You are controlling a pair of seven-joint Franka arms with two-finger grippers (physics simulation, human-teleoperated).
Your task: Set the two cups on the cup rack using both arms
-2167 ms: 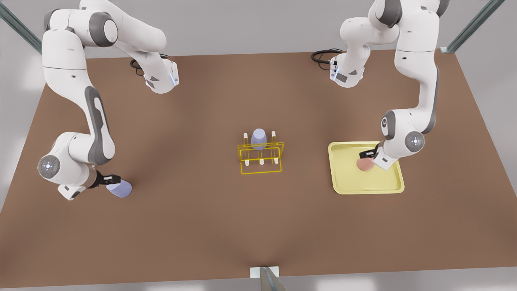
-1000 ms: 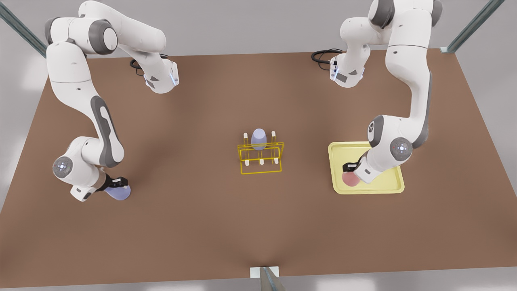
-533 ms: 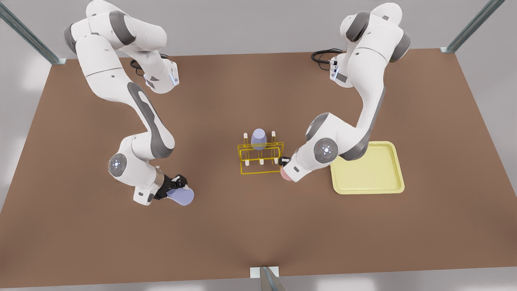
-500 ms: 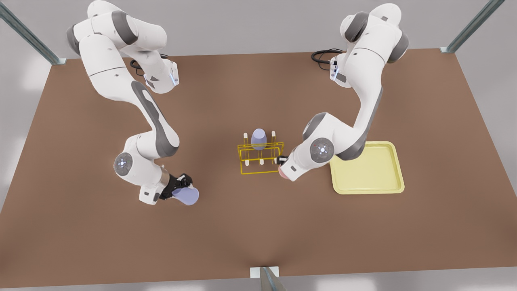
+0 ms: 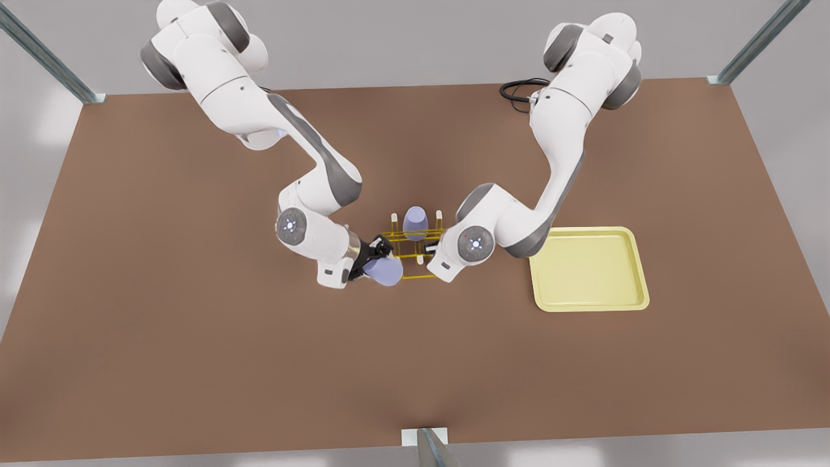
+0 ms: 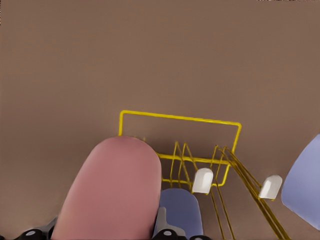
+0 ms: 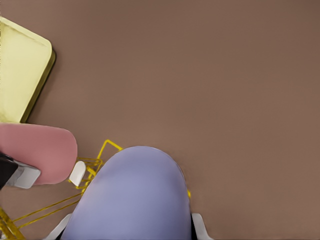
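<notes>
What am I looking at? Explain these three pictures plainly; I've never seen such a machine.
Two simulated white robot arms work over a brown table. The wide picture looks down from a fixed camera; the other two come from cameras on the wrists. The left gripper, on the front view's right, holds a pink cup. The right gripper holds a lavender cup. Both are at the yellow rack, where a second lavender cup sits. A yellow tray lies beside.

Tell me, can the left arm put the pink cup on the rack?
Probably yes: the left gripper holds the pink cup right by the rack's bare pegs. The right gripper's lavender cup crowds close beside.
</notes>
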